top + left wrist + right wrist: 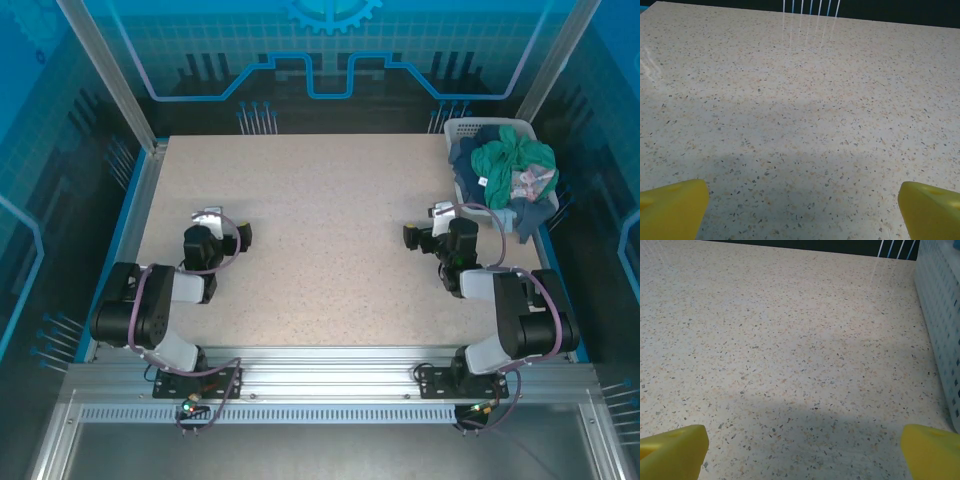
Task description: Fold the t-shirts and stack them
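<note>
Left gripper [214, 220]: at about 9 o'clock from the table's middle in the top view, pointing toward 12 o'clock, just above the surface.
Left jaws: spread wide. In the left wrist view the two yellow fingers [671, 207] sit at the bottom corners, with nothing but bare tabletop between them.
Table [330, 200]: pale speckled top, bare between the two arms.
Right gripper [432, 228]: at about 3 o'clock from the table's middle, also pointing toward 12 o'clock, low over the table.
Right jaws: spread wide. In the right wrist view its yellow fingers [934, 452] are far apart and hold nothing.
Basket [462, 128]: white lattice, at the table's far right corner, roughly 1 o'clock from the right gripper. Its wall [941, 315] runs along the right edge of the right wrist view.
Teal-green t-shirt [512, 158]: crumpled on top of the heap in the basket, with a pale print showing on its right side.
Navy t-shirts [466, 160]: bunched under and around the teal one, one fold hanging over the basket's near rim at 5 o'clock.
</note>
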Robot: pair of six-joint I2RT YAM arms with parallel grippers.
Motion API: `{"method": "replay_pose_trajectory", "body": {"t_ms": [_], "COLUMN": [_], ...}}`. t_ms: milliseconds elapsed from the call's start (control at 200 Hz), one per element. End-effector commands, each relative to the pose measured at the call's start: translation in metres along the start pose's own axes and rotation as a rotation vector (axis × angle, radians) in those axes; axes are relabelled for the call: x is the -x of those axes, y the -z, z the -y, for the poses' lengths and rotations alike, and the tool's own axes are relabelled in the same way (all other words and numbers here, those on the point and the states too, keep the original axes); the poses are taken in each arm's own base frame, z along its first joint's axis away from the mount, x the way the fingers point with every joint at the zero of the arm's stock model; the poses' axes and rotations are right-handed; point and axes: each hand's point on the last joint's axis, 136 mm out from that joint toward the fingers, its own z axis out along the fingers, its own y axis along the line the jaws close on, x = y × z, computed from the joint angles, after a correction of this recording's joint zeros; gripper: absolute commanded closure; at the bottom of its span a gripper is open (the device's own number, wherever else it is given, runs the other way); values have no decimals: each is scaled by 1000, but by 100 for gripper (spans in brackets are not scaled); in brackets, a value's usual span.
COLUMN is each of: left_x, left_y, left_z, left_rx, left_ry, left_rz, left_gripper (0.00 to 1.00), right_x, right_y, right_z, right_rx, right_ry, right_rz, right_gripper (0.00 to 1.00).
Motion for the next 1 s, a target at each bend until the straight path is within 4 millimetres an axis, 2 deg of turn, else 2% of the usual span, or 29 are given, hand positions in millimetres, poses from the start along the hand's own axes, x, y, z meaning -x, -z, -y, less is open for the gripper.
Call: {"method": "replay_pose_trajectory", "body": {"t_ms": [0,715,765,845,910,995], "left_x": [13,16,23,40,65,121], "left_y": [-1,2,12,34,54,81], "left_z": [3,2,-3,-2,11,30], "left_rx": [-24,-14,16,73,76,74], "left_ry": [-19,-13,-8,-30,-76,-128], "left_rz": [26,50,96,155,203,336], "left_gripper": [1,1,1,1,1,1], "right_x": [7,8,19,51,102,172], "right_y": [-2,-1,5,24,50,86], "right_z": [2,3,8,12,0,-8], "right_rx": [2,-1,-38,-114,-143,-180], "right_ry": [4,6,0,14,82,73], "right_rz": [14,24,27,24,150,245], "right_gripper": [0,0,0,0,0,0]}}
